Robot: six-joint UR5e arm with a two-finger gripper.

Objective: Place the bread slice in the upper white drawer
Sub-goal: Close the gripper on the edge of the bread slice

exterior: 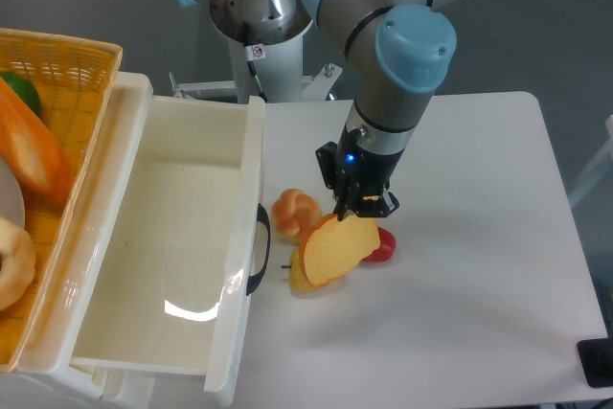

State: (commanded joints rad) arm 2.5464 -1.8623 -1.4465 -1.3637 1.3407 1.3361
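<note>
While the white table [479, 313] lies bare to the right and front of the arm, the upper white drawer [168, 237] stands pulled out at its left edge, its dark curved handle [259, 248] facing the objects and a yellow wicker basket [48, 122] holding a carrot [34, 155] along its far left wall. Near the handle, the gripper [356, 210] is closed on the top edge of the bread slice [335, 248], which hangs tilted between a knotted bun [292, 211] and a small red piece [383, 246], with something pale yellow [299, 282] just beneath.
</note>
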